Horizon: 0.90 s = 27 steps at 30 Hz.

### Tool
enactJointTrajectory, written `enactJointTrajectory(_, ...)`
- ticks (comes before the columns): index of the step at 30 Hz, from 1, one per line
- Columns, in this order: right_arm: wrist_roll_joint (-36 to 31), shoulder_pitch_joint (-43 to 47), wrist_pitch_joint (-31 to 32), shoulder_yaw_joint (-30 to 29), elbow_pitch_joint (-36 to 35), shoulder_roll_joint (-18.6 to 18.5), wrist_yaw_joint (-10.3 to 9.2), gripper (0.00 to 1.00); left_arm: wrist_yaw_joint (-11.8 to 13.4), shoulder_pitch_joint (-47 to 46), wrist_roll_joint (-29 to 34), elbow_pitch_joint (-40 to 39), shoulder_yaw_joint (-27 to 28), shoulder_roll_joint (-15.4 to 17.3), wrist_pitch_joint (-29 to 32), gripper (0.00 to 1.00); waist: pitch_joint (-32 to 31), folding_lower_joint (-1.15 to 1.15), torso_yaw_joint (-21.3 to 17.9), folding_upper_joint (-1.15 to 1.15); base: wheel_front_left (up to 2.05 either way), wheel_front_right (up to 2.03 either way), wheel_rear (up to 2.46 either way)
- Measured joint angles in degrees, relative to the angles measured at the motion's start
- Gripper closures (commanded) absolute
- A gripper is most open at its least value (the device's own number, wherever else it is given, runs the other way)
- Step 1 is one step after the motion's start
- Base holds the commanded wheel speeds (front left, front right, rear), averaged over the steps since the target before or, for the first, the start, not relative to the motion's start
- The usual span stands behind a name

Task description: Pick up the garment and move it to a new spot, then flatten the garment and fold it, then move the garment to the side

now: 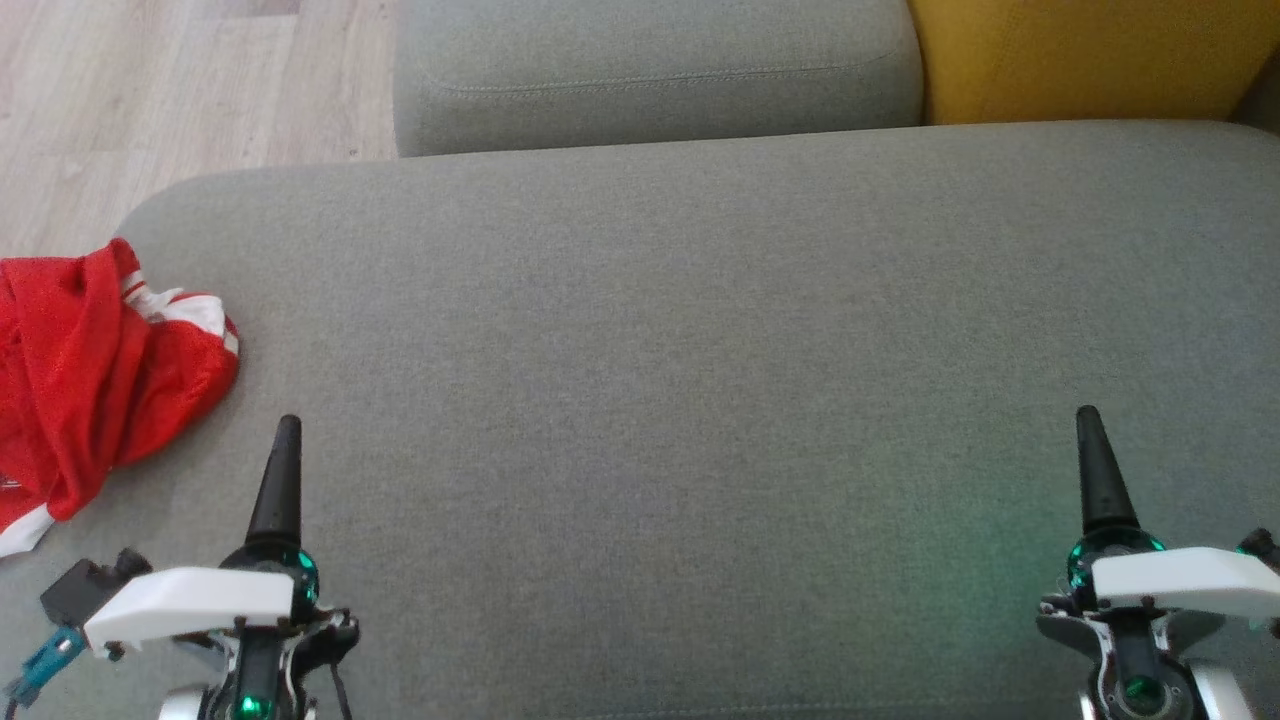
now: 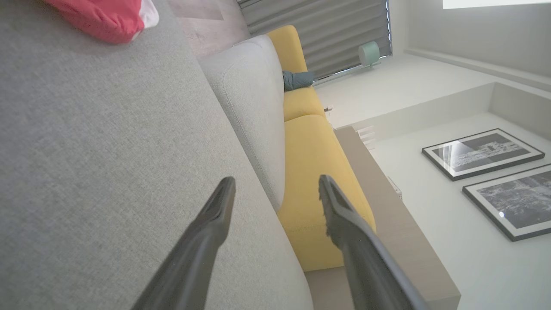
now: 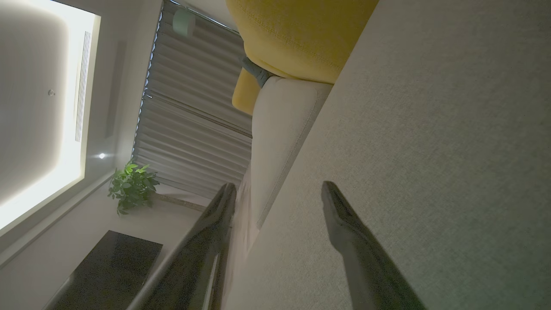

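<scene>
Basically nothing done yet: red garment (image 1: 90, 370) lies crumpled at the grey sofa seat's (image 1: 660, 350) left edge. Left pincer (image 2: 276, 181) and right pincer (image 3: 277, 186) hover over that seat, wide open and empty.

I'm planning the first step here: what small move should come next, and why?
Probably swing the left hand leftward over the garment and lower it for a grasp. The garment lies crumpled and untouched at the left edge of the cushion. The left hand is open, empty and nearest to it, while the right hand, also open, sits far across the cushion.
</scene>
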Motion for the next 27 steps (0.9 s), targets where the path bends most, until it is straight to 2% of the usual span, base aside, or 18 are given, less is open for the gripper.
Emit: enactJointTrajectory(27, -22.82, 0.06, -1.01, 2.86, -3.69, -0.27, 0.0, 0.0, -0.04, 0.0, 25.02, -2.43, -3.79, 2.74, -4.22, 0.0, -0.61, 0.0, -0.27, 0.0, 0.0, 0.0, 0.0)
